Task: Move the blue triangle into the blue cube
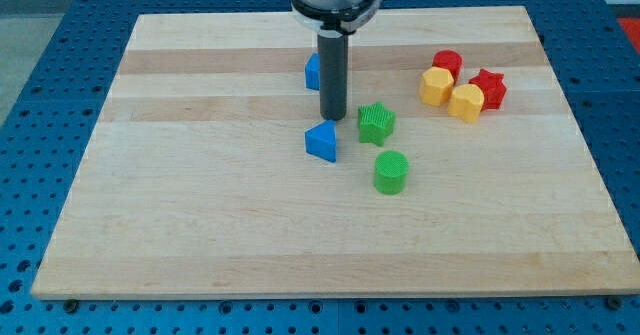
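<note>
The blue triangle (322,140) lies near the middle of the wooden board (200,195). The blue cube (313,71) sits above it toward the view's top, partly hidden behind the rod. My tip (333,117) rests on the board just above and slightly right of the blue triangle, below the blue cube, very close to the triangle's top edge. I cannot tell whether it touches the triangle.
A green star-shaped block (376,123) lies just right of my tip. A green cylinder (391,171) sits below it. At the view's upper right is a cluster: a red cylinder (447,63), a red star (489,87), and two yellow blocks (435,85) (466,102).
</note>
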You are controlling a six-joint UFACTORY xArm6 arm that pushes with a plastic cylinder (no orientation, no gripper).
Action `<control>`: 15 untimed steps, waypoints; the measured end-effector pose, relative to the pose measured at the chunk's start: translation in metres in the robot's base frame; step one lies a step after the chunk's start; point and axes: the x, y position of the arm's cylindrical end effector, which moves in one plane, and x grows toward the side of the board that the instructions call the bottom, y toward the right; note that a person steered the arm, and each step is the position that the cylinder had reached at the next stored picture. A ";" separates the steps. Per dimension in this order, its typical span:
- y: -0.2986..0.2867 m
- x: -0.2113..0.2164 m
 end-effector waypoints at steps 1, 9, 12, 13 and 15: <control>-0.004 0.030; -0.017 0.149; -0.005 0.118; -0.004 0.081; -0.004 0.018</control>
